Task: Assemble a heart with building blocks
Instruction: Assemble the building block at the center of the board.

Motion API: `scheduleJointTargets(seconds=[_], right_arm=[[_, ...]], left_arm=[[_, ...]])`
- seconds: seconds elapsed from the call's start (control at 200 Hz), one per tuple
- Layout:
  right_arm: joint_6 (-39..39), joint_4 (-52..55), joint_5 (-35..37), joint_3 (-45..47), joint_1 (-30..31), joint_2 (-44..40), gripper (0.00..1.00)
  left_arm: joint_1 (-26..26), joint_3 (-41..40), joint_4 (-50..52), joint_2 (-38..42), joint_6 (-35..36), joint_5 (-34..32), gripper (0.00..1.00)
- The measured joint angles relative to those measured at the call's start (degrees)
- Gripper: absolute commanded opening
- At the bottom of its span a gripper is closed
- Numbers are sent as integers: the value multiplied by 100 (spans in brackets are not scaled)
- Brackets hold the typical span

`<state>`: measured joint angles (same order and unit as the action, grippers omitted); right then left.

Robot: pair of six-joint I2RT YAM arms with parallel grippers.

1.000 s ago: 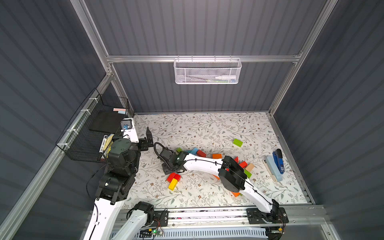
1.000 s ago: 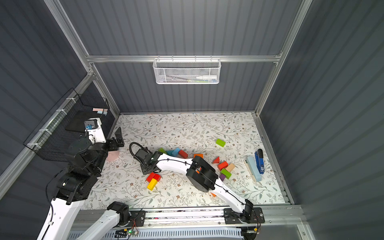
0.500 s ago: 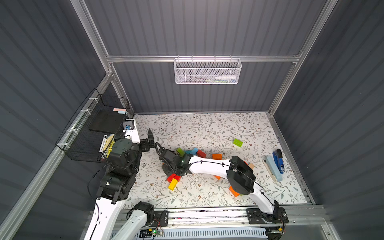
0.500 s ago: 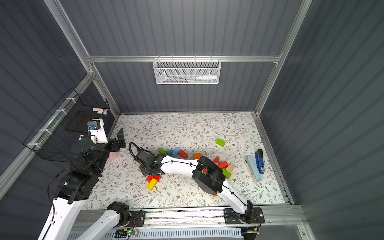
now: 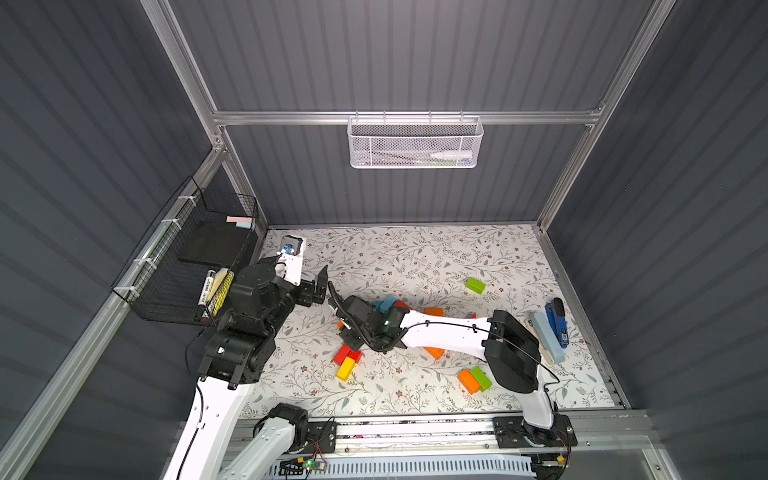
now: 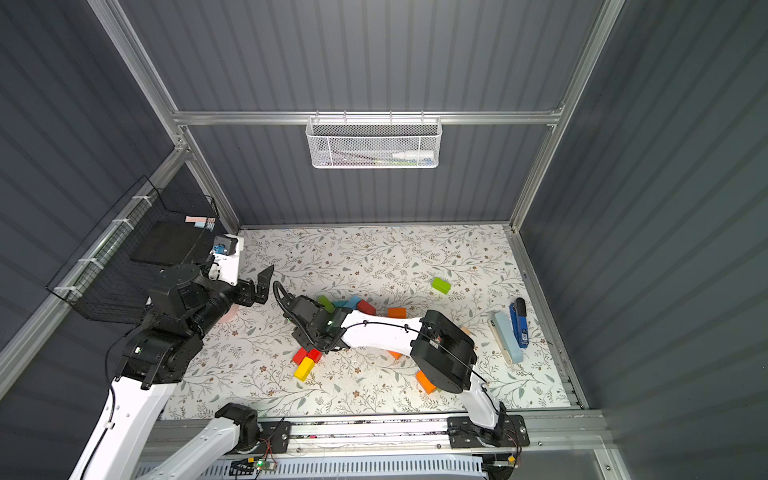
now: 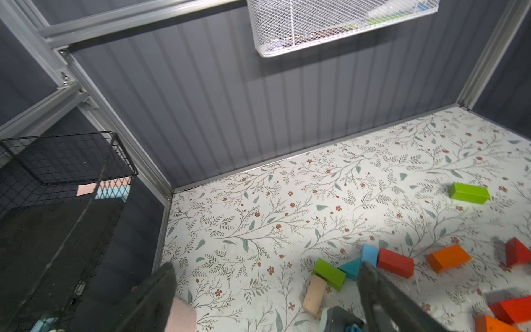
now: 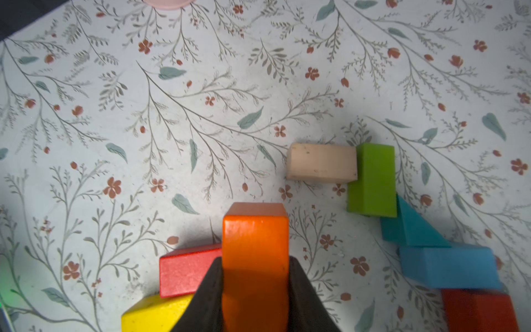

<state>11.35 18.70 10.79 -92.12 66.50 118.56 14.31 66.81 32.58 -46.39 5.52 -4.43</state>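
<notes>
- Over the last second the right arm's elbow has swung back toward 3 o'clock on the floral mat (image 5: 415, 257). That has uncovered an orange-and-green pair (image 5: 473, 379) of blocks. Its wrist has stayed above the red block (image 5: 341, 354) and yellow block (image 5: 345, 368).
- The right gripper (image 8: 255, 258) is clamped on an orange block (image 8: 255, 238), with one black jaw flat against each long side. The block is lifted clear of the mat.
- The held block sits left of the mat's centre, just at 12 o'clock of the red and yellow blocks, which lie touching.
- The left gripper (image 7: 267, 268) hangs near 9 o'clock with its fingers spread wide and nothing between them.
- Toward 1 o'clock from the held block runs a chain that appears to touch end to end: tan block (image 8: 321, 166), green block (image 8: 373, 178), teal wedge (image 8: 408, 227), blue block (image 8: 448, 267).
- Handling, as a judgement: the blocks look like painted wood, rigid and light, so a modest squeeze should hold one. The glossy paint looks a little slick, so flat faces are best taken square-on near mid-length.
- Wedges are probably safest gripped across their two parallel triangular faces, because a sloped face could squirt out of the jaws.
- The shapes are crisp bricks and prisms with slightly softened corners. The tan block is bare, matt and speckled, and the mat is smooth and printed.
</notes>
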Motion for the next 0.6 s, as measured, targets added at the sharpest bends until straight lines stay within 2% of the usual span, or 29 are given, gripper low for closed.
scheduleJointTargets(seconds=[0.215,0.6], right_arm=[[214,136,37,-4,-131,48,24],[433,367,13,-225,-245,699,24]], left_arm=[[0,341,304,-26,341,599,99],[0,866,702,-181,612,1803,99]])
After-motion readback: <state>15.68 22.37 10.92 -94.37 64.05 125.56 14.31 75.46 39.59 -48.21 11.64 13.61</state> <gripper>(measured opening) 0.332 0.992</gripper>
